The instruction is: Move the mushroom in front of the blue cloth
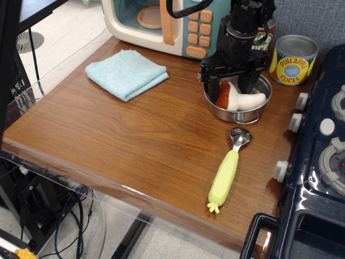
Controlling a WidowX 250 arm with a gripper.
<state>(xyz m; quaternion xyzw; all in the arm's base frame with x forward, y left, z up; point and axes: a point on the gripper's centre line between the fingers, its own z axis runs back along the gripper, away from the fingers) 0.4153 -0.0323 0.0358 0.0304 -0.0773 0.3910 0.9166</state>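
Blue cloth (pixel 127 73) folded at far left of wooden surface (pixel 135 140), just in front of toy microwave (pixel 161 21), lying flat, well apart from the rest. Yellow-green scoop (pixel 226 172) near front right, metal bowl end pointing toward steel pot (pixel 237 105), handle toward the front edge. Pot right of centre, toward the back. Mushroom (pixel 234 97) inside pot, lying on its side: reddish-brown cap to the left, cream stem to the right, resting against the rim. Gripper (pixel 233 89) lowered over pot, jaws spread, one finger on each side of the cap; contact with cap not clear, nothing lifted. Pineapple can (pixel 294 59) behind pot at right, tomato can partly hidden by arm. Stove edge (pixel 318 162) at far right.
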